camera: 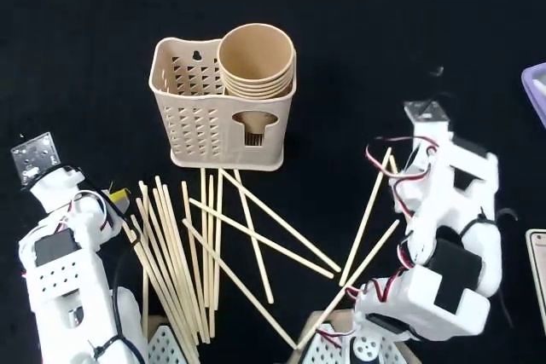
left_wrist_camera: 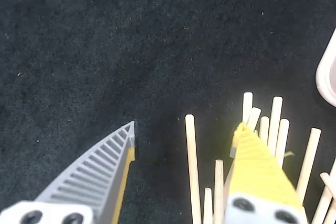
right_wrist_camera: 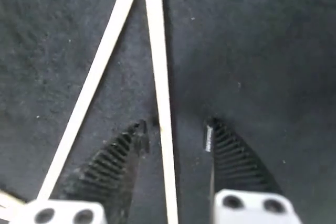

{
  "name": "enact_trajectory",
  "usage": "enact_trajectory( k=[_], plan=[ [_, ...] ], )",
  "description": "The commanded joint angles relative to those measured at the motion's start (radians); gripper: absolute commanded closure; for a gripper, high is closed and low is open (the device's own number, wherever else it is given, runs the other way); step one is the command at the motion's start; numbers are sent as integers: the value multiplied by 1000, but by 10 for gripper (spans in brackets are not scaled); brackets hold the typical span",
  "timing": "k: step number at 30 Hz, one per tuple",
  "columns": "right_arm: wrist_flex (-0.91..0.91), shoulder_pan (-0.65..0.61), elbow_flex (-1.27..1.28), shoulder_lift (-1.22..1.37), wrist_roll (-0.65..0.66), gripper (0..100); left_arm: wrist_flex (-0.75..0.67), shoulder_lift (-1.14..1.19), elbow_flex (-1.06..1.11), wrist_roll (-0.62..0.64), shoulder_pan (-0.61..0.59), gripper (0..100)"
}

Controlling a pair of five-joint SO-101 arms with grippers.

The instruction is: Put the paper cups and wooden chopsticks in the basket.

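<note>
Left gripper [left_wrist_camera: 186, 129] released at the ends of thin pale wooden chopsticks [left_wrist_camera: 275, 124] on the black cloth table [left_wrist_camera: 79, 51]; right gripper [right_wrist_camera: 173, 128] released, jaws straddling 1 chopstick [right_wrist_camera: 160, 77].

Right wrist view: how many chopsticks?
2. One chopstick lies between the right gripper's open fingers. The second chopstick slants away outside one finger and converges with it farther off. A pale sliver at the picture's edge may be a third.

Stacked paper cups [camera: 256, 61] mostly behind the basket [camera: 196, 117] wall (upper parts in sight); purple object [camera: 536, 87] partly off-frame.
</note>
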Motion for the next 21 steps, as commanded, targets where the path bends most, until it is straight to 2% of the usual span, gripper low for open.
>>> enact_trajectory(
  k=[1, 6, 12, 18, 21],
  plan=[
    [-124, -11, 47, -48, 77, 825, -12, -14, -18, 6, -1, 708],
    [-250, 17, 96, -48, 180, 994, -11, -14, -18, 6, -1, 708],
    [-238, 52, 107, -136, 189, 988, -12, -14, -18, 5, -1, 708],
    [-69, -17, 199, -460, 195, 988, -12, -14, -18, 5, -1, 708],
    [18, -68, 305, -651, 302, 988, -9, -14, -18, 2, -1, 708]
  ],
)
